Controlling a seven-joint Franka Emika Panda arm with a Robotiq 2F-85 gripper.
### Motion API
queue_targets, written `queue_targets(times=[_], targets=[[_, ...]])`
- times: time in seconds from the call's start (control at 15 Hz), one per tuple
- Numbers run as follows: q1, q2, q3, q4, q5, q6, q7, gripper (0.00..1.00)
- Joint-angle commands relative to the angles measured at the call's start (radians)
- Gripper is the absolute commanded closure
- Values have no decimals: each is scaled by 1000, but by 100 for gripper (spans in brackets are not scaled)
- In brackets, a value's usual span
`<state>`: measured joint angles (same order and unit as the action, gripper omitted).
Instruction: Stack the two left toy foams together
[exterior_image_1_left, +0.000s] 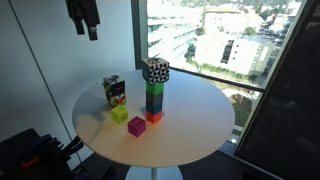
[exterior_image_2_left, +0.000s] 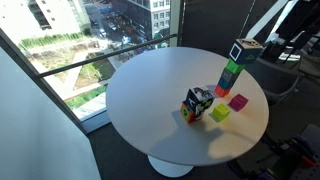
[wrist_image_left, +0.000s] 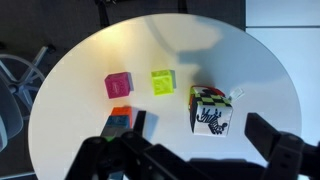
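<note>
Gripper (exterior_image_1_left: 84, 28): hangs high above the table's 10 o'clock edge with its fingers spread and nothing between them.
Patterned foams (exterior_image_1_left: 114, 92): they sit one on top of the other at about 9 o'clock on the tabletop. The darker cube seems to be the upper one.
Yellow-green cube (exterior_image_1_left: 120, 114): just beside the pair, at their 6 o'clock.
Magenta cube (exterior_image_1_left: 137, 126): farther out, towards 5 o'clock.
Tower (exterior_image_1_left: 154, 92): at their 3 o'clock, standing apart.
Table (exterior_image_1_left: 195, 120): round and white.
Progress: the stacking looks done and nothing is held, so I'd say little remains beyond checking that the pair sits square.
</note>
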<state>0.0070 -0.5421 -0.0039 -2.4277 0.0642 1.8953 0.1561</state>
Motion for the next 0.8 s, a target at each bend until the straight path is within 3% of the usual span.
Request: queue_targets(times=[0.0,0.73], targets=[[-22,12,25,23,-23,-13,12,0],[-15,3,19,1,-2,-3,-4,0]])
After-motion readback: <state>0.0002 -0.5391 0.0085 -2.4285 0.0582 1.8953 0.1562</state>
